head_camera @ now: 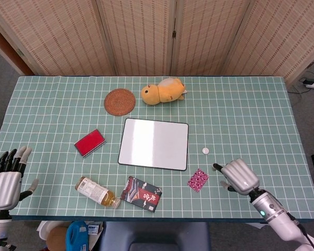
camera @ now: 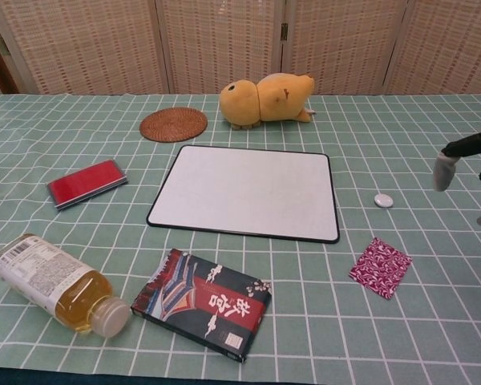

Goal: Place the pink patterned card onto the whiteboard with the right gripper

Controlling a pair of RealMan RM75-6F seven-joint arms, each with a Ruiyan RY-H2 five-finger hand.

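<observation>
The pink patterned card [head_camera: 198,180] is seen lying flat on the green checked table [head_camera: 240,115], near the front edge and toward the right side, apart from the whiteboard [head_camera: 154,144], which is laid flat at the middle of the table. The right hand [head_camera: 237,176] is positioned above the table just to the right of the card, not touching it; nothing is held in it, and its fingers [camera: 446,164] are seen extended toward the card, though how far apart they are cannot be told. The left hand [head_camera: 6,183] is kept off the front left corner, empty, with its fingers apart. A small white disc [head_camera: 205,150] is found to the right of the whiteboard, behind the card. A plush toy [head_camera: 163,91] and a woven coaster [head_camera: 120,101] are placed near the back edge. A red case [head_camera: 90,142] is set left of the whiteboard, and a bottle [head_camera: 97,192] and a dark packet [head_camera: 141,193] are laid along the front edge.
</observation>
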